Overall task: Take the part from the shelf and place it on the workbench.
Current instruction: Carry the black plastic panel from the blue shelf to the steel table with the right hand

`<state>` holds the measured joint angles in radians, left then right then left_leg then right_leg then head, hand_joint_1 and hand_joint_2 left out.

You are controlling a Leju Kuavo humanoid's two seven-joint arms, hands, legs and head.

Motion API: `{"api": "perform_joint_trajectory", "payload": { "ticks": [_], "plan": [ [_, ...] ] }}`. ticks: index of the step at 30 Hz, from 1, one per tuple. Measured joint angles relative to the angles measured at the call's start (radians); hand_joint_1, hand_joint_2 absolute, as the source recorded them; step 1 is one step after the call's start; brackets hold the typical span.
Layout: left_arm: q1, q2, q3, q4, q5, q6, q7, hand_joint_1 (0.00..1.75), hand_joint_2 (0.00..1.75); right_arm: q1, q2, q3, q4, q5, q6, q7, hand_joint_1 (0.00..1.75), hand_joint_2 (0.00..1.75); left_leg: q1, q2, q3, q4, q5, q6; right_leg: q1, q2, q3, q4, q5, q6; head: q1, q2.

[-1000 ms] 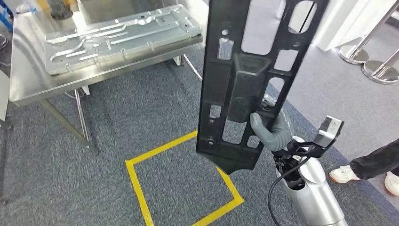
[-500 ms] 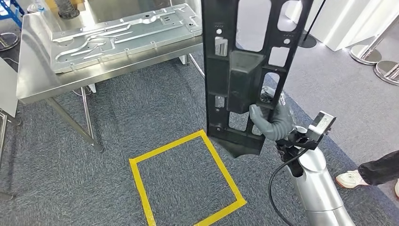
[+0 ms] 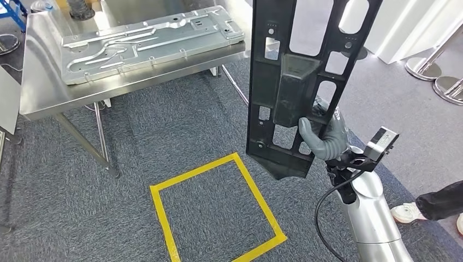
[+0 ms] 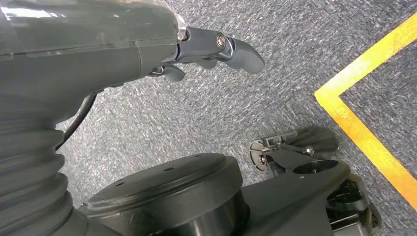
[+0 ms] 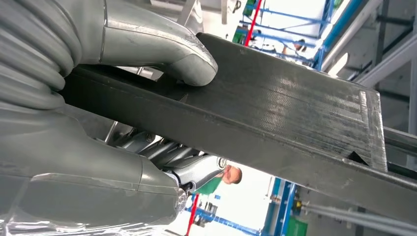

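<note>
Head view: right hand [image 3: 325,136] grips black part [image 3: 300,82], held upright at centre-right of frame. Steel workbench [image 3: 38,103] at upper left carries a grey metal panel [image 3: 147,41]. Left wrist view: left hand [image 4: 216,49] empty, fingers loosely extended over carpet.

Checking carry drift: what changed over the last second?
The camera view shifted, so workbench and floor marking sit differently in frame. The black part tilted slightly in the right hand. Grip unchanged, thumb across its front; part upright, not yet on the bench.
</note>
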<state>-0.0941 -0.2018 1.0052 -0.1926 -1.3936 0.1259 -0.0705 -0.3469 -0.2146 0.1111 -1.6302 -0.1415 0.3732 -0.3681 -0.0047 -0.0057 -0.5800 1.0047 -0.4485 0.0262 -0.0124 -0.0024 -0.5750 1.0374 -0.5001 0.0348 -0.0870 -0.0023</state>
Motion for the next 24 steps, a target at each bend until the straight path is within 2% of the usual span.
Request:
{"api": "perform_joint_trajectory", "payload": {
  "ticks": [1,3,4,5,6,8,9,10,12,15,17,19,20,21,22,23,24],
  "plan": [
    [0.000,-0.001,0.000,0.000,0.000,0.000,-0.001,0.00,1.75,0.000,0.003,-0.003,0.000,0.000,0.001,0.000,1.45,1.75,0.001,0.000,0.003,-0.004,0.001,0.005,-0.001,0.001,-0.020,0.043,-0.023,0.003,0.000,0.000],
    [0.001,-0.001,0.000,0.000,-0.001,0.000,-0.001,0.00,1.75,0.000,0.012,-0.009,0.002,0.000,0.003,0.000,1.45,1.75,-0.001,0.001,0.006,-0.005,-0.002,0.011,-0.001,0.001,-0.093,0.178,-0.078,0.007,0.000,0.000],
    [0.001,-0.001,0.000,0.000,-0.001,0.000,-0.002,0.00,1.75,0.001,0.016,-0.012,0.005,-0.001,0.005,0.001,1.45,1.75,-0.002,0.001,0.007,-0.004,-0.004,0.013,-0.001,0.001,-0.128,0.235,-0.092,0.009,0.000,0.000],
    [0.002,-0.001,0.000,0.000,-0.001,0.000,-0.002,0.00,1.75,0.000,0.021,-0.014,0.008,-0.001,0.008,0.002,1.45,1.75,-0.003,0.001,0.009,-0.004,-0.006,0.014,-0.001,0.001,-0.149,0.261,-0.087,0.010,0.000,0.000],
    [0.002,-0.001,0.000,0.000,-0.001,0.000,-0.002,0.00,1.75,-0.002,0.025,-0.015,0.012,-0.001,0.012,0.004,1.45,1.75,-0.003,0.000,0.012,-0.003,-0.009,0.013,-0.001,0.001,-0.150,0.248,-0.062,0.010,0.000,0.000],
    [0.002,-0.002,0.000,0.000,-0.001,0.000,-0.002,0.00,1.75,-0.013,0.033,-0.018,0.020,-0.001,0.016,0.007,1.45,1.75,-0.003,0.000,0.022,-0.001,-0.017,0.010,-0.001,0.002,-0.102,0.124,0.018,0.006,0.000,0.000],
    [0.002,-0.002,0.000,0.000,-0.001,-0.001,-0.002,0.00,1.75,-0.021,0.038,-0.020,0.025,-0.001,0.018,0.008,1.45,1.75,-0.005,-0.001,0.025,0.001,-0.022,0.006,0.001,0.002,-0.074,0.057,0.046,0.002,0.000,0.000],
    [0.002,-0.002,0.000,0.000,-0.001,-0.001,-0.002,0.00,1.75,-0.029,0.043,-0.022,0.029,-0.001,0.021,0.008,1.45,1.75,-0.006,-0.001,0.026,0.003,-0.026,0.002,0.003,0.004,-0.053,0.010,0.063,-0.003,0.000,0.000],
    [0.002,-0.002,0.000,0.000,0.000,0.000,-0.002,0.00,1.75,-0.041,0.050,-0.024,0.041,-0.002,0.032,0.009,1.45,1.75,-0.008,-0.001,0.027,0.003,-0.032,-0.008,0.009,0.006,-0.042,-0.017,0.061,-0.014,0.000,0.000],
    [0.002,-0.001,0.000,0.000,0.002,0.002,-0.002,0.00,1.75,-0.060,0.051,-0.024,0.061,-0.005,0.044,0.008,1.45,1.75,-0.007,0.001,0.023,0.023,-0.049,-0.023,0.002,0.008,-0.035,-0.023,0.057,-0.031,0.000,0.000],
    [0.002,0.000,0.000,0.000,0.005,0.005,-0.004,0.00,1.75,-0.079,0.051,-0.024,0.075,-0.006,0.047,0.008,1.45,1.75,-0.005,0.001,-0.022,0.119,-0.091,-0.032,-0.001,0.008,-0.024,-0.026,0.052,-0.041,0.000,0.000],
    [-0.002,0.002,0.001,0.000,0.008,0.006,-0.008,0.00,1.75,-0.092,0.051,-0.024,0.089,-0.010,0.049,0.007,1.45,1.75,-0.003,0.000,-0.093,0.254,-0.134,-0.037,0.000,0.007,-0.014,-0.026,0.042,-0.045,0.000,0.000],
    [-0.005,0.003,0.001,0.000,0.008,0.006,-0.009,0.00,1.75,-0.093,0.051,-0.024,0.094,-0.013,0.049,0.007,1.45,1.75,-0.003,0.000,-0.115,0.293,-0.135,-0.037,0.000,0.006,-0.006,-0.026,0.036,-0.045,0.000,0.000],
    [-0.007,0.003,0.001,0.000,0.006,0.006,-0.010,0.00,1.75,-0.093,0.051,-0.024,0.099,-0.016,0.049,0.007,1.45,1.75,-0.002,0.000,-0.119,0.292,-0.114,-0.037,0.000,0.007,0.004,-0.026,0.029,-0.044,0.000,0.000],
    [-0.007,0.003,0.001,0.000,0.004,0.006,-0.009,0.00,1.75,-0.093,0.051,-0.024,0.103,-0.019,0.049,0.007,1.45,1.75,-0.002,0.001,-0.105,0.254,-0.076,-0.034,-0.001,0.009,0.015,-0.026,0.021,-0.043,0.000,0.000],
    [-0.006,0.003,0.001,0.000,0.001,0.006,-0.008,0.00,1.75,-0.093,0.051,-0.024,0.105,-0.022,0.049,0.006,1.45,1.75,-0.001,0.002,-0.081,0.189,-0.030,-0.030,-0.001,0.011,0.027,-0.026,0.013,-0.041,0.000,0.000],
    [-0.004,0.003,0.001,0.000,-0.002,0.005,-0.007,0.00,1.75,-0.092,0.051,-0.024,0.107,-0.024,0.049,0.006,1.45,1.75,-0.003,0.004,-0.056,0.129,0.003,-0.026,-0.001,0.013,0.036,-0.027,0.006,-0.037,0.000,0.000]
  ]
}}
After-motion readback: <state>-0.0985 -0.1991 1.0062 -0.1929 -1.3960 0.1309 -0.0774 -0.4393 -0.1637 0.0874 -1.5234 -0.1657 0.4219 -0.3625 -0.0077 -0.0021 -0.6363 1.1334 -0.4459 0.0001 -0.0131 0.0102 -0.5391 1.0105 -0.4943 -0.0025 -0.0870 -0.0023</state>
